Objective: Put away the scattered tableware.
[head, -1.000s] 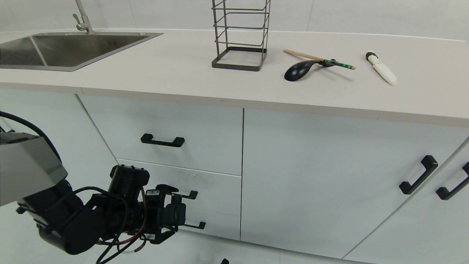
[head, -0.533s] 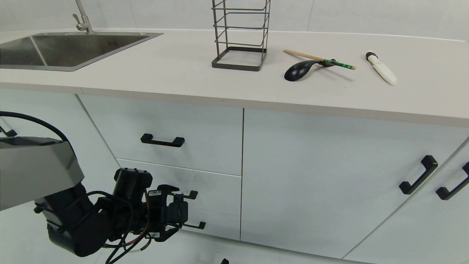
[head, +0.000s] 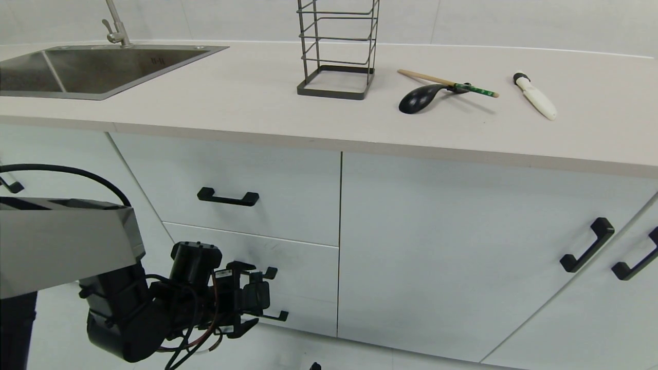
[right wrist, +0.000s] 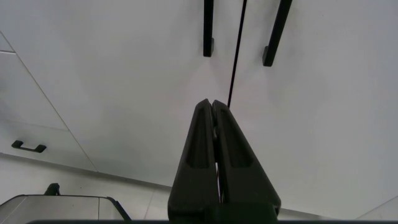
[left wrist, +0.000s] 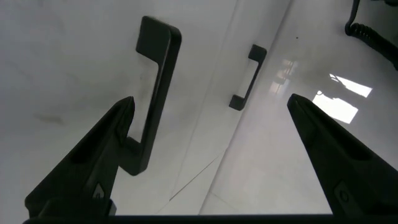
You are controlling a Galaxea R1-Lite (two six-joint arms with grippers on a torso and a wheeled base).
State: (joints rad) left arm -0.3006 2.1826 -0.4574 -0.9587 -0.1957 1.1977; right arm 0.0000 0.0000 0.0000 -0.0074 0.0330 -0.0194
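Tableware lying on far right of counter point(head: 231, 108): black spoon point(head: 417, 98) touching chopstick point(head: 446, 83), white utensil point(head: 536, 96) apart to right, wire rack point(head: 331, 94) standing to left. Left hand point(left wrist: 208, 115) hovering low, spread wide and empty, facing drawer handle point(left wrist: 155, 93), probably lining up to open storage. Right hand point(right wrist: 213, 106) pinched shut, empty.

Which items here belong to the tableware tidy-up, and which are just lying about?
Job:
- black deep-bowled spoon
- wooden chopstick with green tip
- white utensil with black collar
- dark wire rack, probably the holder

Not the job:
- stainless steel sink
- chrome tap
- black cabinet handles
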